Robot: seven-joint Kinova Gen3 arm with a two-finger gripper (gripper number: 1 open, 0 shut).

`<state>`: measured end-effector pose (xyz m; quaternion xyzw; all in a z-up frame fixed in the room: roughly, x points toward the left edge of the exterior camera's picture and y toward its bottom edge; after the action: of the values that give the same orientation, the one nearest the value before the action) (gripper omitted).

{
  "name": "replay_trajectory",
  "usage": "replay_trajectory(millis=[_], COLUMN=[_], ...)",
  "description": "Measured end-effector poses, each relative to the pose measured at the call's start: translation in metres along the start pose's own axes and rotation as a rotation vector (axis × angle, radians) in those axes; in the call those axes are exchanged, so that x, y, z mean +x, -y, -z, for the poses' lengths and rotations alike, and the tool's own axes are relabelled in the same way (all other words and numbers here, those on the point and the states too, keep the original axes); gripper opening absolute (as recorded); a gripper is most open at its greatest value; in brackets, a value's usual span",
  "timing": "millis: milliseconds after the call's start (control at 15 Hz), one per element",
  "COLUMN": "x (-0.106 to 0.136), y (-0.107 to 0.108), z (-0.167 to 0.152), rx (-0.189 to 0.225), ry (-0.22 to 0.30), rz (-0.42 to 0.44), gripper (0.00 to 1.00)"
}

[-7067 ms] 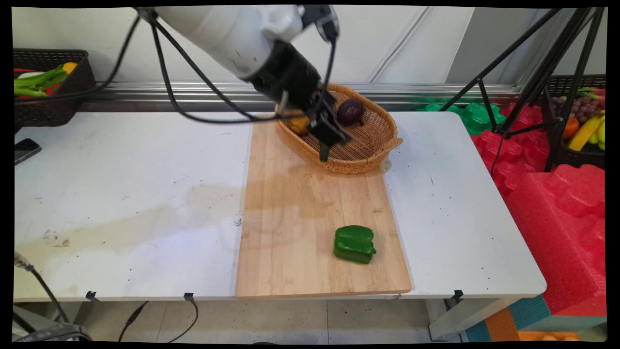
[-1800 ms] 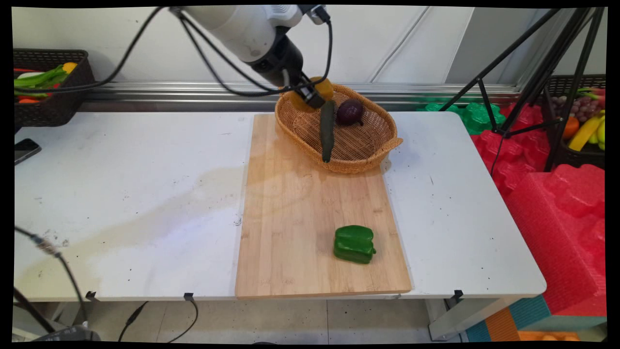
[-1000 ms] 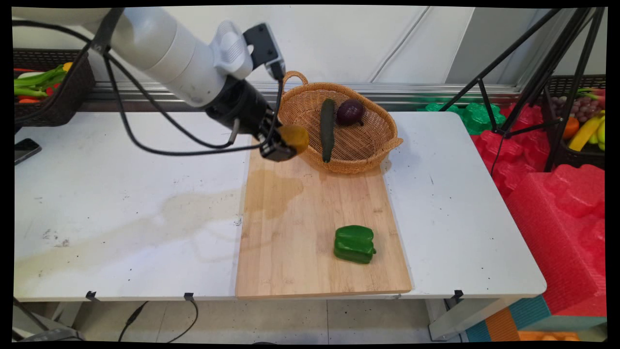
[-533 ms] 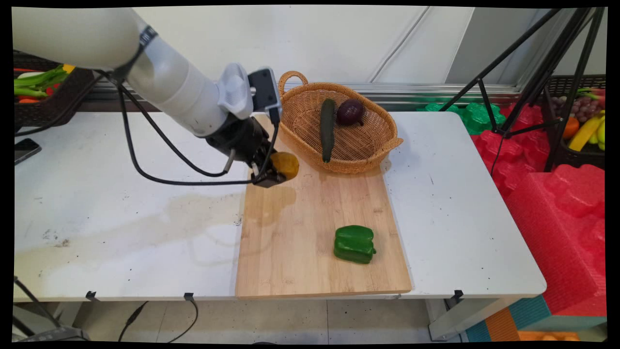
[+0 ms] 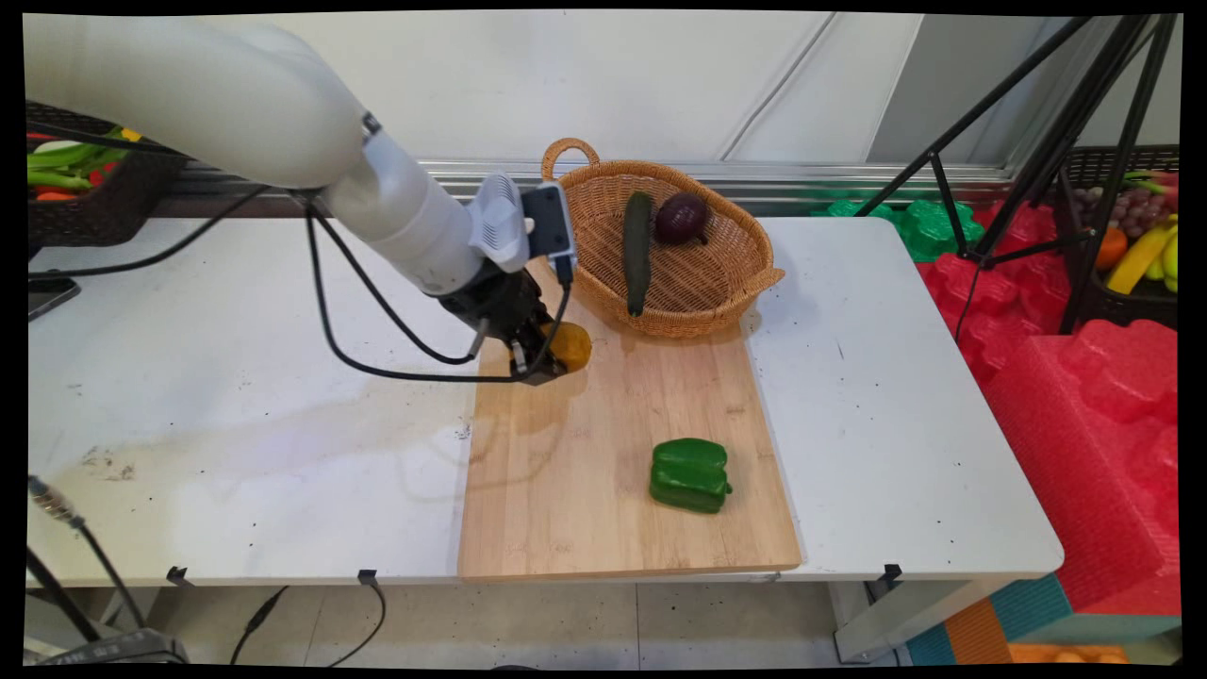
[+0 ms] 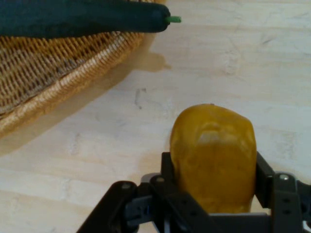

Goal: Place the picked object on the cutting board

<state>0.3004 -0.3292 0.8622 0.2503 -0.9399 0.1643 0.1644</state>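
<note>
Pinching the yellow fruit [image 6: 213, 158] across its middle, my tool [image 5: 552, 356] holds it low over the board [image 5: 603, 443] just beside the basket [image 5: 702, 283]; it looks smooth, rigid and light, so I judge that mid-body hold secure.

Bright, even light fills both views, casting only soft shadows beneath the gripper [image 5: 552, 356] onto the wooden board [image 5: 603, 471] and beside the basket [image 6: 43, 92], while the main view bows slightly toward its edges and the hand view looks a little soft up close.
</note>
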Motion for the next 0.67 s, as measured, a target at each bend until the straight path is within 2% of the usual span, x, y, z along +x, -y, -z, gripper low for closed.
replay_trajectory(millis=[667], x=[0.006], y=[0.006], z=[-0.048], rx=[-0.036], ry=[0.031], rz=[-0.003], gripper=[0.0])
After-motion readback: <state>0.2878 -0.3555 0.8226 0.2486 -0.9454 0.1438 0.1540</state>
